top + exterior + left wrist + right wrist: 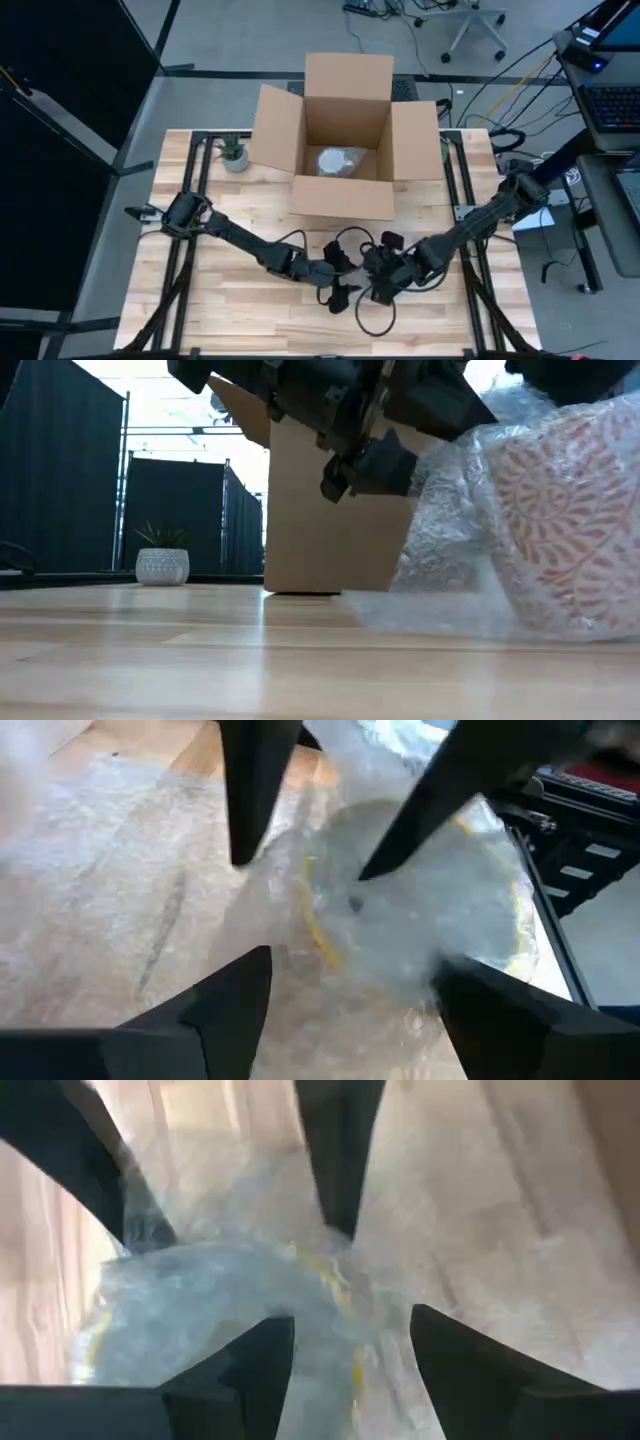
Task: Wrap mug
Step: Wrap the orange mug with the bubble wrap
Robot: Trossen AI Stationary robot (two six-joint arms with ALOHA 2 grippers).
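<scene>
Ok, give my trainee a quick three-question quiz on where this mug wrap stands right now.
1. True or false: the cardboard box already holds a wrapped item.
2. What covers the patterned mug?
3. Where is the potted plant: A) inside the box, B) on the table beside the box's left flap, C) at the table's front edge?

Key: 1 true; 2 bubble wrap; 3 B.

— Where are the arms sitting?
— Both are reaching low toward the middle, left gripper facing right gripper, close together.
— Jaws?
— Both pairs are standing spread
</scene>
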